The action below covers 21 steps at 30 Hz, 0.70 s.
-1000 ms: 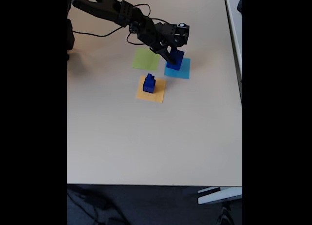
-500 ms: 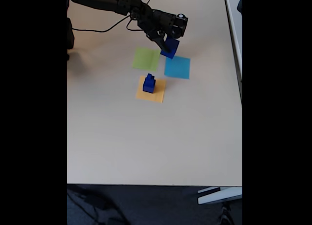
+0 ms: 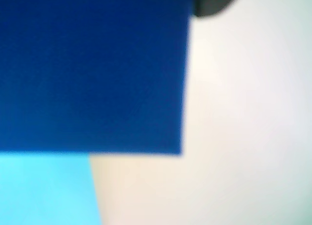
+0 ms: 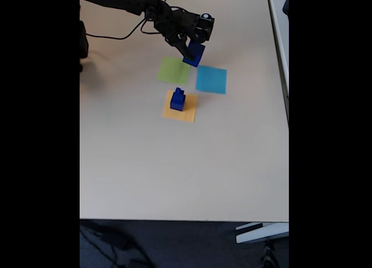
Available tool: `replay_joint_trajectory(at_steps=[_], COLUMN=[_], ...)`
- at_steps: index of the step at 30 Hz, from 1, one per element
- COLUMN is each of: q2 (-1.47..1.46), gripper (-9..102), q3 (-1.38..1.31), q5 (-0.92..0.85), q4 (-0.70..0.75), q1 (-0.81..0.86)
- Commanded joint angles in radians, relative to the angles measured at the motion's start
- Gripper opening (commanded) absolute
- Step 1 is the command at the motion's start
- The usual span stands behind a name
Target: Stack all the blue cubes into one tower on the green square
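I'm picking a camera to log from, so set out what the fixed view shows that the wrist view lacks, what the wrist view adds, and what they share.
Fixed view alone: the arm reaching in from the top left, its gripper shut on the big blue cube in the air, the green square bare, and a small stack of blue cubes on the orange square.
Wrist view alone: a close, blurred look at one flat face of the big blue cube.
Both: that cube, the cyan square and the pale table.
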Motion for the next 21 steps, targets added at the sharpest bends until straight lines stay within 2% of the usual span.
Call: replay_joint_trajectory(at_steps=[1, 8, 21], q2=[0.097, 0.110, 0.215], gripper=[17, 18, 17], q3=[0.066, 0.199, 0.330], q5=[-0.002, -0.023, 0.021], q4=[-0.097, -0.235, -0.261], q1=[0.011, 0.028, 0.009])
